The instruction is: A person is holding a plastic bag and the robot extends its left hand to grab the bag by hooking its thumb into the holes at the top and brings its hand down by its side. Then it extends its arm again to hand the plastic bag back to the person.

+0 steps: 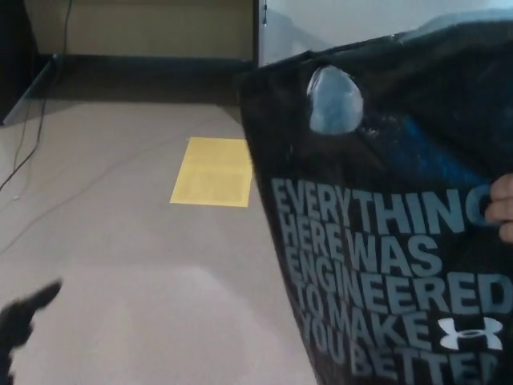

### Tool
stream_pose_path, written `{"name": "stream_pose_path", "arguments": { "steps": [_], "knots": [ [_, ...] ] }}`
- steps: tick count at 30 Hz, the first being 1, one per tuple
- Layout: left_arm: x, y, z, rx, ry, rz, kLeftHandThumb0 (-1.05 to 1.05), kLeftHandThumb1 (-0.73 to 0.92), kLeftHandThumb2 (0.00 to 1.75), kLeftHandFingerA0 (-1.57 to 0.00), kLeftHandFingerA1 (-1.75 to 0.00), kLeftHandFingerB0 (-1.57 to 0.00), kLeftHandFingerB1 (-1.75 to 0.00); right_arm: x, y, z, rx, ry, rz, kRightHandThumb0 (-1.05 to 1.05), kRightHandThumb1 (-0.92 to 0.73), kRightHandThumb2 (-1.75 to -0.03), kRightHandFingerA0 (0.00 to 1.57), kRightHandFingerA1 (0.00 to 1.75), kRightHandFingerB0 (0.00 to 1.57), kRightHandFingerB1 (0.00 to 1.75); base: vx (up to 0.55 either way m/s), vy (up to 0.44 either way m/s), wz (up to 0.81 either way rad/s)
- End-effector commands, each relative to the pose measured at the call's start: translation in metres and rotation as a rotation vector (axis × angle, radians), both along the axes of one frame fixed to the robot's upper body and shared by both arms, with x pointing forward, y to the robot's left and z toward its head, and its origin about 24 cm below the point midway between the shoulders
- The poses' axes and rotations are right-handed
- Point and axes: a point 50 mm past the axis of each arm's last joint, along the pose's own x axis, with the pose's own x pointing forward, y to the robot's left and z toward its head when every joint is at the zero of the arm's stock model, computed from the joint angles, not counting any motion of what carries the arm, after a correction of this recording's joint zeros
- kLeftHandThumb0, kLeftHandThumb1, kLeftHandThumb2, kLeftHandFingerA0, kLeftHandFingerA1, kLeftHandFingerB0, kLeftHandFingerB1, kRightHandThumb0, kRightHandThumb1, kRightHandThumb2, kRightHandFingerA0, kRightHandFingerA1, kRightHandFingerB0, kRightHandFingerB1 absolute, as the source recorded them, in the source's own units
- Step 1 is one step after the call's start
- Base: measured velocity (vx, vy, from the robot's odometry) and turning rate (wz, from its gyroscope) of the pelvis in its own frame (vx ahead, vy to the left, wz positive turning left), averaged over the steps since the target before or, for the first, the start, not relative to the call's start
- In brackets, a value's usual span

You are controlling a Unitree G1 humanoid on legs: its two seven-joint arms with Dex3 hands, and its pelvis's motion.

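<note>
Risk first: thumb misses the hole (334,99) and hits plastic instead. Hole is small, up near the bag's top edge, high in the head view; left hand (22,318) sits low at the bottom-left corner, well apart from it, so the reach is long, up and across. Any sway of the bag (385,241) while the arm travels would shift the target. Bag looks thin and limp, so a poke beside the hole would prob just push the film away, not catch. If the thumb hooks only shallowly, bag could slip off as the arm drops to the side.

Second worry: person's fingers (501,207) grip the bag at the right edge, mid-height. Pulling down before they let go could tear the plastic at the hole or tug their hand.

Left hand: only a dark, blurred bit shows, w/ one pointed tip sticking up-right. Can't tell if digits are apart or together; holds nothing visible. Right hand not seen.

Bag: black, light lettering, fills the right half of the view, hanging in front of the floor, tilted w/ its left edge slanting down-right. It's up and to the right of the left hand, no contact. Yellow sheet (212,172) lies on the floor between them, partly covered by the bag's edge.
</note>
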Motion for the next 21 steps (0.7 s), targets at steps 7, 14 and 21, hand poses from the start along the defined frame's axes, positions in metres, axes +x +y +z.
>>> {"name": "stream_pose_path", "arguments": {
  "steps": [7,14,21],
  "knots": [
    [0.031,-0.075,0.143,0.043,-0.488,-0.192,-0.58,0.38,0.73,-0.05,-0.23,-0.07,-0.24,0.0,-0.009,0.004,-0.009,-0.022,-0.018,-0.28,-0.66,-0.6,0.67,0.48,0.54,0.4,0.0,0.0,0.0],
    [0.045,-0.116,0.176,0.104,-0.568,-0.252,-0.67,0.43,0.75,-0.09,-0.21,-0.09,-0.19,0.004,-0.009,0.007,-0.007,-0.043,-0.011,-0.27,-0.67,-0.6,0.69,0.51,0.56,0.41,0.0,0.0,0.0],
    [0.064,-0.146,0.188,0.161,-0.567,-0.27,-0.61,0.49,0.56,-0.06,-0.28,-0.05,-0.24,0.004,-0.009,0.007,-0.007,-0.044,-0.007,-0.27,-0.66,-0.6,0.67,0.48,0.58,0.41,0.0,0.0,0.0]
  ]
}}
